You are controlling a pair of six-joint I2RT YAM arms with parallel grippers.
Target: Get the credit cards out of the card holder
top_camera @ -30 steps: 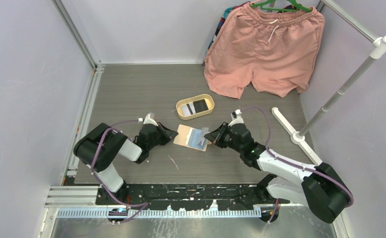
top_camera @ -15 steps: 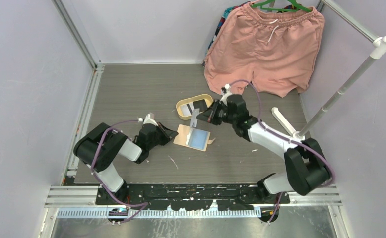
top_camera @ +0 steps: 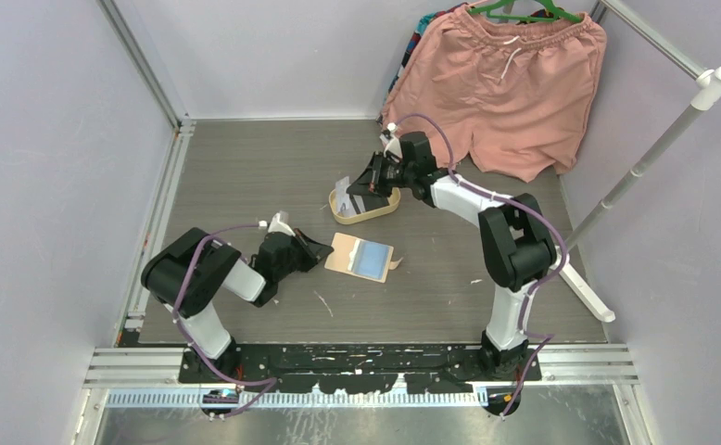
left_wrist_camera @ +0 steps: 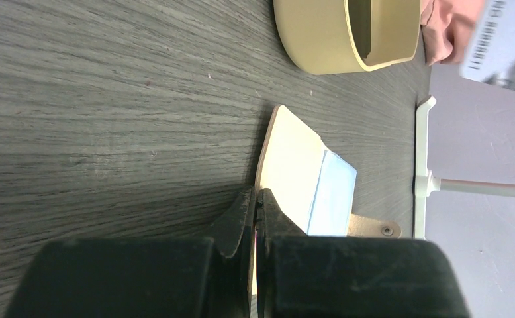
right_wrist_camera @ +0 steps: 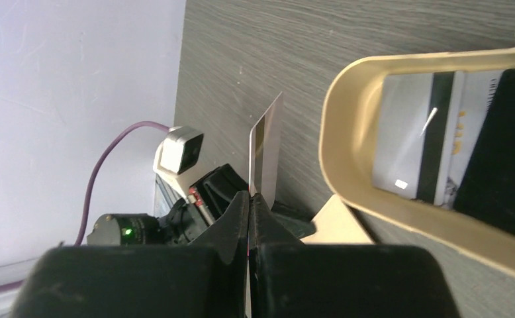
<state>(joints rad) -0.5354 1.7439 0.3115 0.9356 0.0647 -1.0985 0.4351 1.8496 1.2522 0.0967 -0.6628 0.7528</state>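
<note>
The beige card holder (top_camera: 360, 257) lies open on the table, its pale blue pocket facing up; it also shows in the left wrist view (left_wrist_camera: 301, 165). My left gripper (top_camera: 322, 248) is shut on the holder's left edge (left_wrist_camera: 257, 197). My right gripper (top_camera: 360, 191) is shut on a pale credit card (top_camera: 343, 197), held on edge over the left end of the oval cream tray (top_camera: 386, 206). In the right wrist view the card (right_wrist_camera: 266, 146) stands up from the shut fingertips (right_wrist_camera: 249, 196). The tray (right_wrist_camera: 347, 179) holds a pale striped card (right_wrist_camera: 414, 139) and a black card (right_wrist_camera: 500, 152).
Pink shorts (top_camera: 496, 93) hang at the back right, close behind my right arm. A white rack pole (top_camera: 653, 148) slants on the right, with its foot (top_camera: 579, 283) on the table. Purple walls close in both sides.
My right gripper has carried the card from the card holder back and left to above the tray. The left gripper and the holder have stayed put.
</note>
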